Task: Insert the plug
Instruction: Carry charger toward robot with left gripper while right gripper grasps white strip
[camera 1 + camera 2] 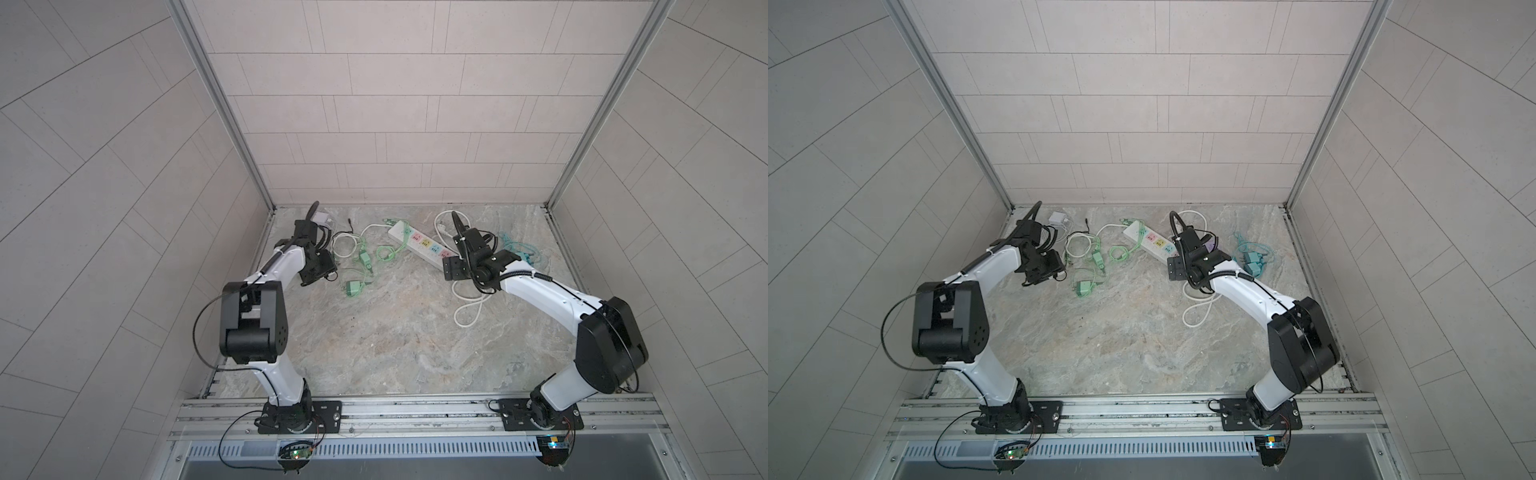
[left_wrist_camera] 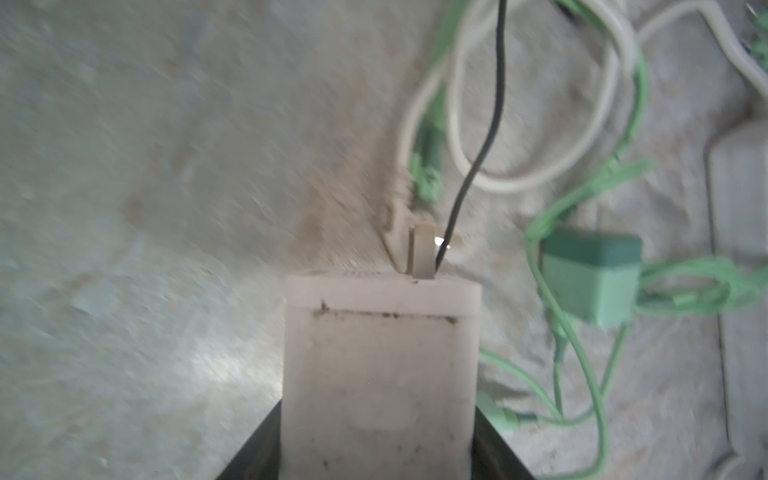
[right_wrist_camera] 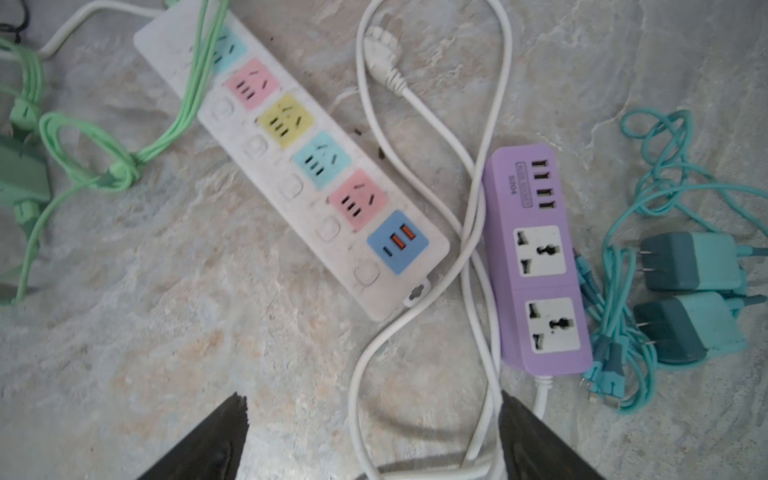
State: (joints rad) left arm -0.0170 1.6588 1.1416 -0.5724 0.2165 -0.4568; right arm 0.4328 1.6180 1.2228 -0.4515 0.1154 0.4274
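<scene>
Left gripper (image 2: 376,449) clamped the white charger (image 2: 380,353) by its flat sides; it looked light, rigid, slick. Right gripper (image 3: 374,419) hung empty, jaws apart.

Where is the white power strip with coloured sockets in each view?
In both top views: white power strip, rear centre, slanting.
Left wrist: unclear; maybe a pale blur at the frame edge.
Right wrist: mid-frame, beside the purple socket block.
Shared landmark: green cable loop by it.
</scene>
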